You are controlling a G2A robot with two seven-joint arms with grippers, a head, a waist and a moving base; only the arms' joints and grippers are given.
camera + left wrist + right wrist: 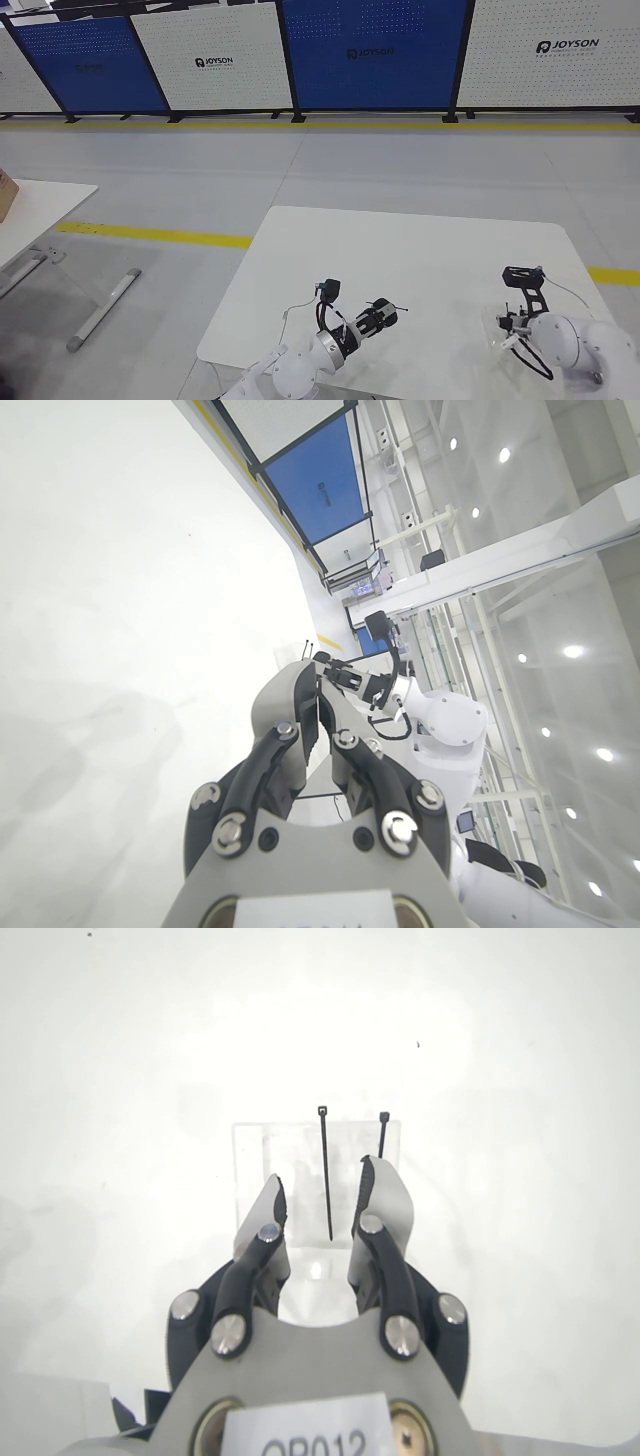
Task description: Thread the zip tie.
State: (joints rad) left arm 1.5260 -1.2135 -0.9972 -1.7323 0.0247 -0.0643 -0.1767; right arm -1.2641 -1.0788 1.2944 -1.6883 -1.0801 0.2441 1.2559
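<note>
Two black zip ties lie on a clear acrylic holder (250, 1153) on the white table (420, 250). One zip tie (325, 1173) lies between the fingers of my open right gripper (322, 1170), untouched. The other zip tie (382, 1133) lies just outside one finger, its lower part hidden behind it. From above, the right gripper (507, 325) is over the holder (492, 325) near the table's right front. My left gripper (316, 680) is shut, low over bare table at front centre (385, 312). A thin black zip tie is pinched in it. A thin black strand (320, 797) crosses behind its finger bases.
The table's front edge runs close under both arms. A second white table (40, 205) stands off to the left across the floor. Blue and white pegboard panels (370, 50) line the back of the room.
</note>
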